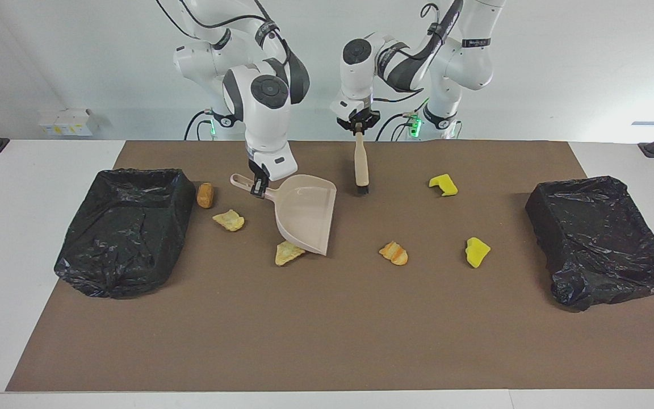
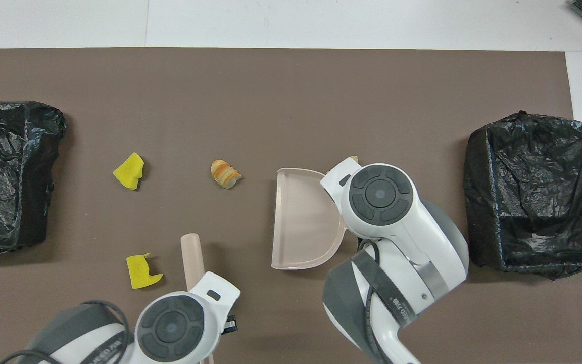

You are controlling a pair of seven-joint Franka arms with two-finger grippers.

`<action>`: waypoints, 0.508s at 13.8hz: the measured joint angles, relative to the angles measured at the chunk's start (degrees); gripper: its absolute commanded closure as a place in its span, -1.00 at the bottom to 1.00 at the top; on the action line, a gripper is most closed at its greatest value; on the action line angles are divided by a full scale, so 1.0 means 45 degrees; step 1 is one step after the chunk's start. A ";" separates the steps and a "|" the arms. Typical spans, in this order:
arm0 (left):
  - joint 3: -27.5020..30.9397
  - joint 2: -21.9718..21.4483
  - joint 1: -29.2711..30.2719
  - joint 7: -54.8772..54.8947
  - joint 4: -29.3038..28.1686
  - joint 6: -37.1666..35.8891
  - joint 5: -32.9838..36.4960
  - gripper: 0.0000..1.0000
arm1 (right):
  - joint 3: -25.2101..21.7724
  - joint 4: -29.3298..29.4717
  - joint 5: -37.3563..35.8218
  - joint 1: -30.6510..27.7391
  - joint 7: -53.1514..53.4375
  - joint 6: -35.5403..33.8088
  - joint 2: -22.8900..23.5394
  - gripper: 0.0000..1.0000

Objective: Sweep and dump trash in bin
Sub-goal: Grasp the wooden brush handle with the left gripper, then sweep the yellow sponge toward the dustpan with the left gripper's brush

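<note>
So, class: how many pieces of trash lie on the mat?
6 show: brown lump beside a bin, tan bit, tan bit at the dustpan, striped piece, two yellow pieces. Others may be hidden.
</note>
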 measured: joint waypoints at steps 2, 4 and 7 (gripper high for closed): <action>0.0007 -0.0476 0.0740 -0.0027 -0.0017 -0.0627 0.0297 1.00 | 0.0001 -0.0045 -0.0031 0.0136 0.0000 0.0096 0.0160 1.00; -0.0022 -0.0658 0.1661 -0.0049 -0.0040 -0.1133 0.0358 1.00 | -0.0003 -0.0096 -0.0057 0.0139 -0.0046 0.0124 0.0298 1.00; -0.0015 -0.0659 0.3495 -0.0018 -0.0176 -0.1649 0.0393 1.00 | -0.0032 -0.0192 -0.0060 0.0129 -0.1006 0.0512 0.0383 1.00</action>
